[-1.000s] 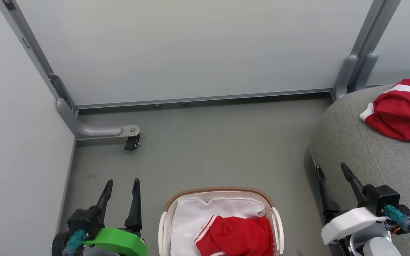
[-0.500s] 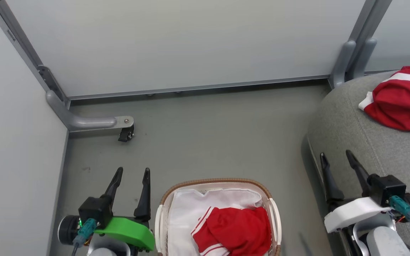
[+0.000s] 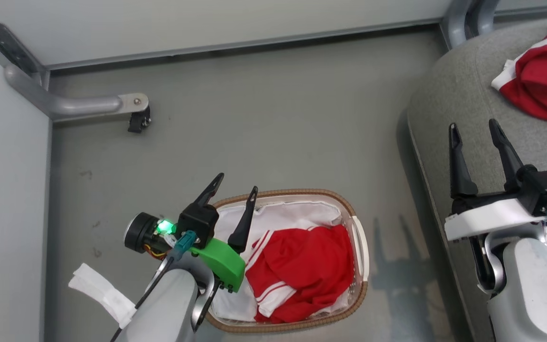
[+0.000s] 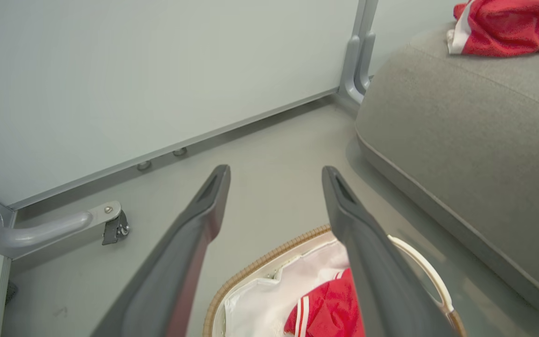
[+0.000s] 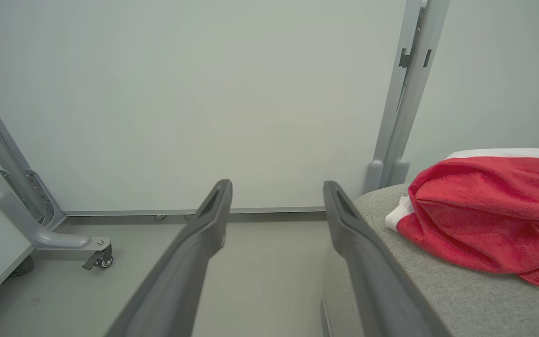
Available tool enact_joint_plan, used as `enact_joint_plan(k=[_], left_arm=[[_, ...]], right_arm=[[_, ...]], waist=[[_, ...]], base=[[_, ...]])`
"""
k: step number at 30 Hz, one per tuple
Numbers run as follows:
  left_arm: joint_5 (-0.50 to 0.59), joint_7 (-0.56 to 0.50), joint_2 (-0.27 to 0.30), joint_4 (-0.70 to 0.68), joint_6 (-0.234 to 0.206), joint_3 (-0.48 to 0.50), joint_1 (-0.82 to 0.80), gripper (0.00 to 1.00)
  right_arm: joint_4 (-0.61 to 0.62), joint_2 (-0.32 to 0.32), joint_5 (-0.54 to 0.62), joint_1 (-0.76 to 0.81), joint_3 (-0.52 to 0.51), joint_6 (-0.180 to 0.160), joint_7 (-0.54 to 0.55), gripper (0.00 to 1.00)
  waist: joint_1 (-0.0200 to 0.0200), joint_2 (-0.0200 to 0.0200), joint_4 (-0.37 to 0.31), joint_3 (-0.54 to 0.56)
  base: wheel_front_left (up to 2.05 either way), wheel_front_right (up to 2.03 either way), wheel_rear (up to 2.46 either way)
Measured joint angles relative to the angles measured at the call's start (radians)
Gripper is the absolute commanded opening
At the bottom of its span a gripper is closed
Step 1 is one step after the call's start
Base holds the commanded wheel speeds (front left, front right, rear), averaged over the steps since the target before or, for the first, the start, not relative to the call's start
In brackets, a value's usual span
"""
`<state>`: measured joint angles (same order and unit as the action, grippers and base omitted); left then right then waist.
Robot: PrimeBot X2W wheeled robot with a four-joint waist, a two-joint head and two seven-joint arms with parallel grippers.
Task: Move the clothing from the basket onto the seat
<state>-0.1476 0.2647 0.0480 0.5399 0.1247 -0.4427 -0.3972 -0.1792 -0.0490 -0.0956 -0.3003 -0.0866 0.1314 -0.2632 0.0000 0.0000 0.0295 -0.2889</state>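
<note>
Red clothing (image 3: 304, 266) in basket (image 3: 292, 192), lower centre, looks soft, light, floppy, so pinch a bunched fold; left tool (image 3: 236, 182) and right tool (image 3: 473, 125) gape wide, empty.

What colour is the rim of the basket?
The basket has a brown woven rim around white plastic. The head view shows it best.

Left gripper (image 3: 237, 182) spread wide, tilted rightward; right gripper (image 3: 473, 124) spread wide too; both empty.
</note>
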Motion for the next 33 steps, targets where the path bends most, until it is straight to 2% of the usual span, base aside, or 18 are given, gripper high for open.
enact_joint_plan(k=[5,10,23,33], left_arm=[[0.038,0.0,0.0,0.219,0.003,-0.069,-0.088,1.0],[0.035,0.0,-0.001,0.344,0.004,-0.104,-0.153,1.0],[0.023,0.0,0.006,0.519,-0.013,-0.114,-0.262,1.0],[0.005,0.0,0.025,0.639,-0.019,-0.107,-0.314,1.0]], right_arm=[[0.018,0.0,-0.012,-0.057,0.035,0.0,0.0,1.0],[0.04,0.0,-0.037,-0.103,0.068,0.0,0.0,1.0],[0.08,-0.001,-0.094,-0.185,0.165,0.0,0.0,1.0],[0.08,-0.001,-0.116,-0.203,0.204,0.0,0.0,1.0]], waist=[[0.0,0.0,-0.034,-0.1],[0.0001,0.0,-0.077,-0.195],[0.0002,0.0,-0.196,-0.433],[0.0002,0.0001,-0.278,-0.55]], base=[[0.0,0.0,0.0],[0.0,0.0,0.0],[0.0,0.0,0.0],[0.0,0.0,0.0]])
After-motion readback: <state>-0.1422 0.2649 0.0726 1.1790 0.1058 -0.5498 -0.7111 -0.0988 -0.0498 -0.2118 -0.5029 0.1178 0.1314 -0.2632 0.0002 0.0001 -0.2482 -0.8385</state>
